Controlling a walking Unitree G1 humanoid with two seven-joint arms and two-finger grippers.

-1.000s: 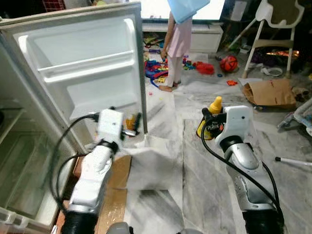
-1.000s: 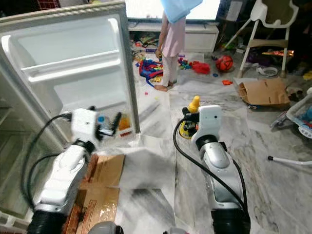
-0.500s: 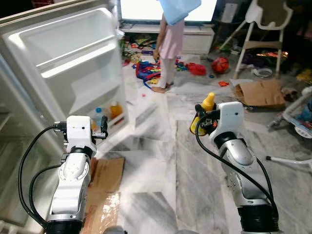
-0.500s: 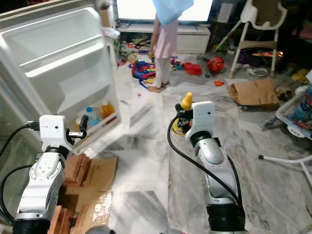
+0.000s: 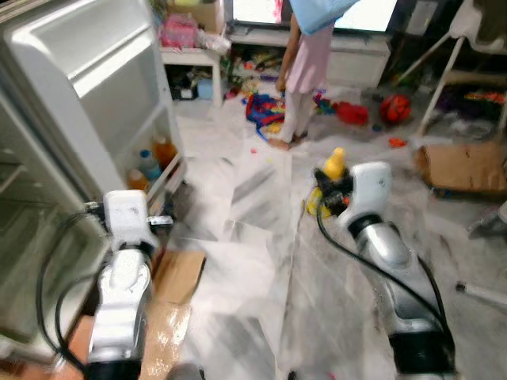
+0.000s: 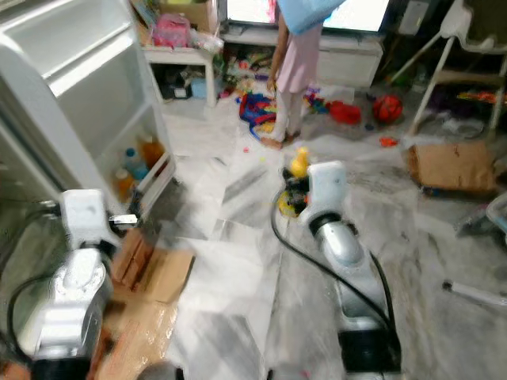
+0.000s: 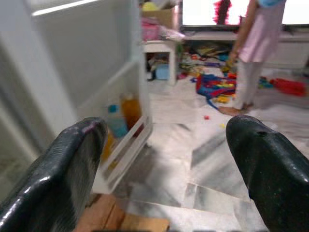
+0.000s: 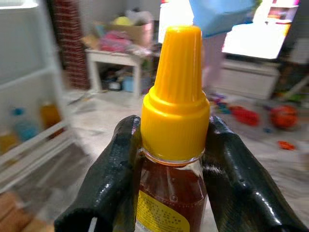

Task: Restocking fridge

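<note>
**Two grippers, one loaded**

Head views: fridge door point(image 5: 87, 95) stands open; right gripper point(image 5: 331, 190) holds the yellow-capped bottle point(image 5: 333, 164) well away from it.

Left wrist view: left gripper point(image 7: 164, 159) unclenched, empty, aimed toward the door's bottom rack point(image 7: 126, 150) with drinks.

Right wrist view: fingers point(image 8: 116, 179) clamp the bottle's neck; long axis upright, cap up.

Both eye views are motion-blurred. The bottle's point(image 8: 172, 145) base runs off the frame; its label is unreadable. The person point(image 5: 309, 63) is cut at the top. Door-shelf bottles point(image 5: 154, 158) are too blurred to identify.
</note>
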